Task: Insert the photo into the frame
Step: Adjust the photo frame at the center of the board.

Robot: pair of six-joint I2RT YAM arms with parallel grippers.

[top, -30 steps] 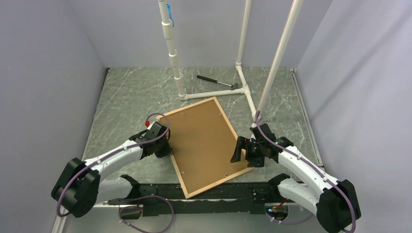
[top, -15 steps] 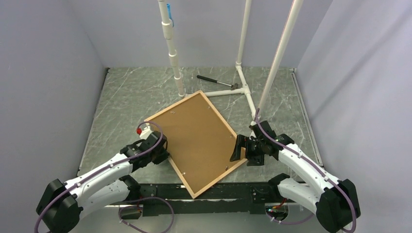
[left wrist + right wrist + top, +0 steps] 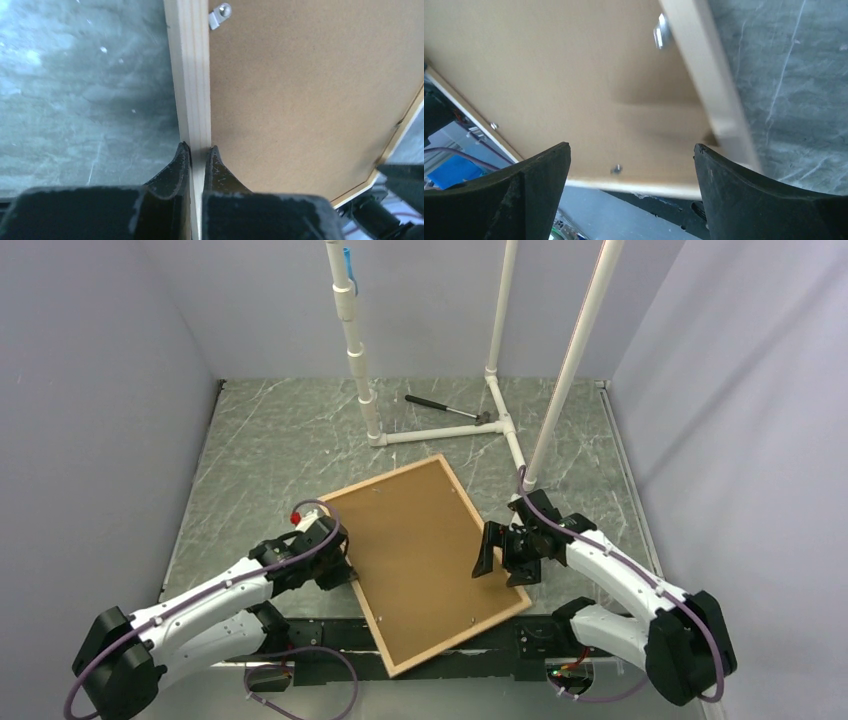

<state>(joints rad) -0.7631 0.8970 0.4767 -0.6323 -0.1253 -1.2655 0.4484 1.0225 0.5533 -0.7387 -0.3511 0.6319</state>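
My left tool (image 3: 199, 150) is clamped on the frame (image 3: 385, 478). In the left wrist view its two fingers (image 3: 177, 165) press against either side of the pale wood strip along the frame's long left side, with no gap between them and the wood.

The frame lies back side up on the grey-green marbled tabletop (image 3: 270, 450), and a plain brown backing board (image 3: 425, 560) fills it from edge to edge. It sits at an angle. One short end points toward the back of the tabletop, and the near corner reaches past the near edge, over the black bar (image 3: 470, 635) where my arms are bolted. I cannot tell whether the side I hold rests flat or is raised a little. A small metal clip (image 3: 219, 14) sits on the board just inside the strip, a little ahead of my left fingers. What lies under the board is hidden from me.

My right tool (image 3: 631, 146) is spread wide apart and holds nothing. From above it is over the frame's long right side, roughly across from the left tool. Its wrist view is blurred, but the board and the right-hand wood strip both show between the two dark fingers, with another clip (image 3: 661, 31) near that strip. I cannot tell whether either finger touches the wood.

A white pipe stand (image 3: 440, 432) rises at the back of the tabletop, close to the frame. What looks like a small hammer (image 3: 445, 408) lies beside it.
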